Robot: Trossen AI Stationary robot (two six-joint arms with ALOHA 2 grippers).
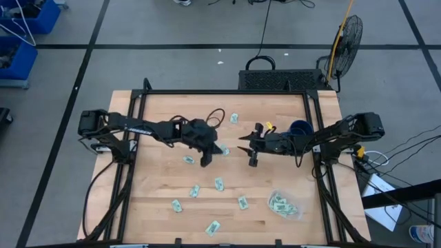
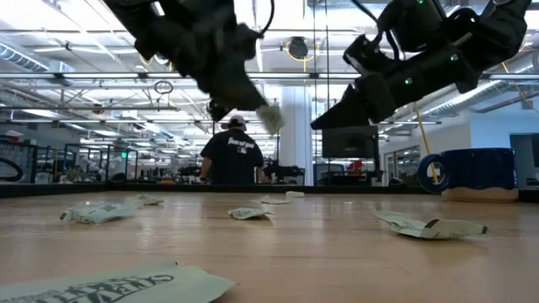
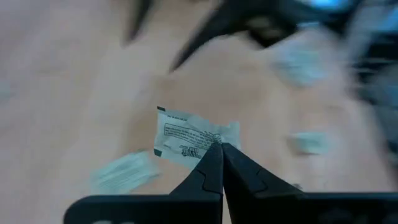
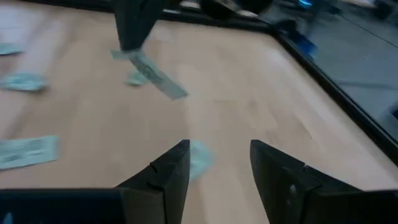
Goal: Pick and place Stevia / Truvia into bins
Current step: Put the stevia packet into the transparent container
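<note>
From where I stand, the left gripper (image 1: 207,160) hangs above the middle of the desk (image 1: 158,110), its jaws pinched tight on 1 held sachet (image 3: 194,137). In the left wrist view the two dark fingers meet at a point on the packet's edge, and the packet dangles clear of the wood; the low view shows it as a pale scrap (image 2: 270,118) under the fingertips, well above the surface.

Loose sachets lie scattered over the near half of the desk: 1 just beside the left gripper (image 1: 188,160), 1 toward the near left (image 1: 177,204), 1 at the near edge (image 1: 212,227), 2 around the centre line (image 1: 194,190) (image 1: 218,183), and 1 further right (image 1: 242,202). Another sits alone toward the far edge (image 1: 234,118).

The right gripper (image 1: 252,161) hovers a little right of the centre, apart from the left one, with its jaws spread open and nothing between them; its wrist view shows a gap between the 2 fingers (image 4: 166,177) with a sachet on the wood beyond.

The clear bin (image 1: 283,204) rests near the near right corner with several packets already inside. A dark blue mug (image 1: 299,129) stands by the right edge, behind the right arm. Beyond the desk, a person (image 2: 233,156) stands with their back turned.
</note>
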